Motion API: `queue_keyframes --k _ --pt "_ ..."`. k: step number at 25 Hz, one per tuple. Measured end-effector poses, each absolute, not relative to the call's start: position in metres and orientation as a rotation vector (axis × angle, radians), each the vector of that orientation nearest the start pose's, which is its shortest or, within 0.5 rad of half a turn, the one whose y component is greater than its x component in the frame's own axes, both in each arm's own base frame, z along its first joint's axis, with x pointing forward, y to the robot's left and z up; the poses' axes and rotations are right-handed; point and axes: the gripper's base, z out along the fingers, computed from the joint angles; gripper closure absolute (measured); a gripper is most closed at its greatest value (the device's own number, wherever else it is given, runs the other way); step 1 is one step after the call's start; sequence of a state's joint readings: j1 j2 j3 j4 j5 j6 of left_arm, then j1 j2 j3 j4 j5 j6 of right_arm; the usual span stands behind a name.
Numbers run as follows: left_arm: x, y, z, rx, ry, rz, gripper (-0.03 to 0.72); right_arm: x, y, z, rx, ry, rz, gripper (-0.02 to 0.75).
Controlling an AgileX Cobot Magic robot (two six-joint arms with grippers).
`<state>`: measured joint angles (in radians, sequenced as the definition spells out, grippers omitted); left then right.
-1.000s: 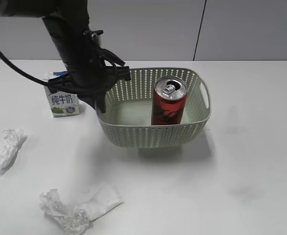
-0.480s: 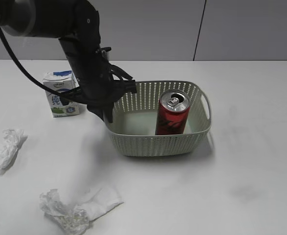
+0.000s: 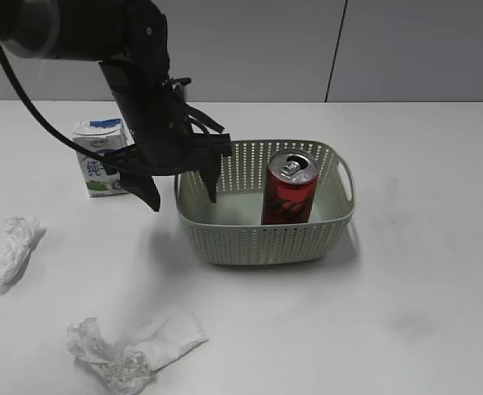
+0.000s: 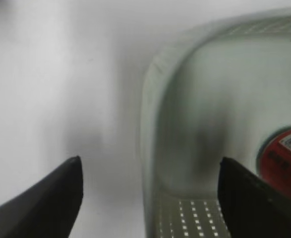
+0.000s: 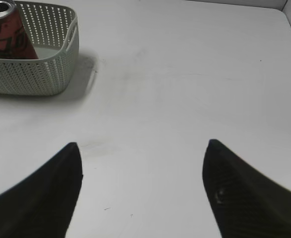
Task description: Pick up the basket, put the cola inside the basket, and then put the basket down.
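The pale green basket (image 3: 262, 234) stands on the white table with the red cola can (image 3: 289, 191) upright inside it. My left gripper (image 3: 183, 197) is open and straddles the basket's left rim, one finger outside and one inside, not gripping it. In the left wrist view the basket rim (image 4: 150, 124) runs between the open left fingers (image 4: 150, 171), and the cola (image 4: 284, 161) shows at the right. My right gripper (image 5: 143, 156) is open and empty over bare table; the right wrist view shows the basket (image 5: 41, 74) and cola (image 5: 9, 34) far to its left.
A white-and-blue milk carton (image 3: 101, 160) stands left of the basket behind my left arm. Crumpled tissues lie at the left edge (image 3: 15, 247) and front left (image 3: 130, 346).
The basket came down and a little to the right onto the table. My left gripper then opened and let go of the rim.
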<state>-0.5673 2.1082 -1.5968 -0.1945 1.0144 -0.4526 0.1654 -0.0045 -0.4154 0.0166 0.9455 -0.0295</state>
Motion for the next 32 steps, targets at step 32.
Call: queue_keyframes --k 32 --pt "0.349 -0.05 0.368 0.019 2.661 0.095 0.1 0.008 0.003 0.263 -0.194 2.001 0.107 0.111"
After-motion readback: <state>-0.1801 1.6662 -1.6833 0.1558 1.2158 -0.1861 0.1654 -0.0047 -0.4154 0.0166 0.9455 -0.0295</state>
